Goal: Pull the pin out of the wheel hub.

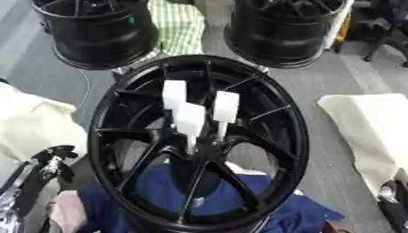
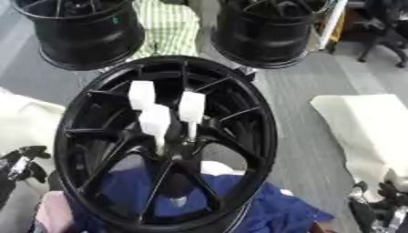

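At the centre of the scene stood a black wheel hub, tilted toward the camera with its spokes meeting at the middle. Three white pins with blocky white heads rose from the hub's centre, close together, two toward the left and one on the right. Blue cloth lay under the near part of the wheel. Two more black wheels stood at the far side, left and right, with a green checked cloth between them. Pale cloths lay to the right and left.

The left robot hand showed at the near left, just beside the wheel's rim, its fingers curled and holding nothing. The right robot hand showed at the near right corner, well apart from the wheel; whether its fingers were spread or closed could not be told.
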### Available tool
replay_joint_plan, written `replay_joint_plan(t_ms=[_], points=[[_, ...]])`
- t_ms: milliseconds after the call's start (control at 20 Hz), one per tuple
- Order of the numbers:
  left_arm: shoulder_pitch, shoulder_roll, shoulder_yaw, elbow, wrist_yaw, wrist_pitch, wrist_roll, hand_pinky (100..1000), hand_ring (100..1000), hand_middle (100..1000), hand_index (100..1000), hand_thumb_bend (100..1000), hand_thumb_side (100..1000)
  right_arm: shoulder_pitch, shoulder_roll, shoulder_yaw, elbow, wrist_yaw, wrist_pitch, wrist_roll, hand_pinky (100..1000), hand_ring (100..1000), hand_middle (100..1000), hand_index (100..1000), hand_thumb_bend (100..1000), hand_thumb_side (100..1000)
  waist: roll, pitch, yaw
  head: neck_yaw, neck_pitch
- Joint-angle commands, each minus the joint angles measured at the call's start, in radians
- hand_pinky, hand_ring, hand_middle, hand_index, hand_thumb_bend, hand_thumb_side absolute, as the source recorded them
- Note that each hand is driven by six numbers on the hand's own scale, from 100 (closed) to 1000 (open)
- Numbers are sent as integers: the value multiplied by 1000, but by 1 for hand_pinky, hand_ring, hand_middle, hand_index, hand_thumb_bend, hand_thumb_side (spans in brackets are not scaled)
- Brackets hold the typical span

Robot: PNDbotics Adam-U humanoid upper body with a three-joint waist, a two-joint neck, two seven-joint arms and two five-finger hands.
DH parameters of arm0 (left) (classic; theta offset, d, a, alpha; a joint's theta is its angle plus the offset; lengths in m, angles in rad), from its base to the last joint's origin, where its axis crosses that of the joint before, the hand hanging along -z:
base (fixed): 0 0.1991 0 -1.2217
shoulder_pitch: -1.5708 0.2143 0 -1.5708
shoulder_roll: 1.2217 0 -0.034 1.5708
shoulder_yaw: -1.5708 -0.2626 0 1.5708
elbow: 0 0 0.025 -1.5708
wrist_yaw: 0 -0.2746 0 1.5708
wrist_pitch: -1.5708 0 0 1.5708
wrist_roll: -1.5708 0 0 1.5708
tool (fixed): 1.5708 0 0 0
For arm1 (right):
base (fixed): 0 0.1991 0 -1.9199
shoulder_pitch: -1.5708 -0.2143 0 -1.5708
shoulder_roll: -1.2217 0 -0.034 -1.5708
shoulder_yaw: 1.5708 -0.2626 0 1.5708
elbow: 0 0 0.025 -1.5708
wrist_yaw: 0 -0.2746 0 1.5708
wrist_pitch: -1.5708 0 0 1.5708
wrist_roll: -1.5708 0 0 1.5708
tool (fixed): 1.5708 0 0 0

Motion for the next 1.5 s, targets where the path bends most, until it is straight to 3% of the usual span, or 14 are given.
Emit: replay_joint_plan(t_ms=[50,150,300,450,500,700,900,1250,1500], points=[[-8,17,2,-17,4,2,-1,454,461,643,778,100,690,15,-37,-18,-60,-23,-9,-18,364,505,641,717,247,244,-1,-11,-1,7,-11],[-6,19,3,-19,4,4,-1,454,461,643,778,100,691,37,-82,-32,-113,-14,3,-20,369,508,647,721,243,262,-5,-13,-3,11,-9],[-3,24,5,-24,3,7,0,454,461,643,778,100,691,79,-204,-60,-246,3,56,-11,378,513,655,731,242,287,-15,-15,-5,17,-9],[-3,25,5,-26,3,9,0,454,461,643,778,100,691,96,-245,-71,-328,9,118,6,378,513,655,731,242,287,-16,-16,-5,19,-10],[-4,27,3,-27,2,10,-2,453,461,643,778,100,690,94,-253,-67,-345,14,124,12,405,537,686,764,233,329,-22,-15,0,15,-14],[-8,45,-4,-29,-7,11,-9,454,461,643,778,100,690,102,-350,17,-449,74,82,73,435,567,722,804,233,348,-49,-15,19,8,-24],[-12,47,-9,-31,-10,12,-13,453,461,643,778,100,691,92,-455,116,-550,139,116,138,471,606,762,853,227,353,-59,-15,35,3,-27],[-20,49,-16,-37,-13,14,-22,454,461,642,777,100,691,1,-626,286,-569,244,131,243,571,700,830,923,229,337,-70,-10,56,-4,-34],[-23,53,-18,-39,-15,13,-25,454,461,642,778,100,690,-89,-737,397,-568,285,112,311,631,761,875,957,269,332,-74,-4,60,-5,-37]])
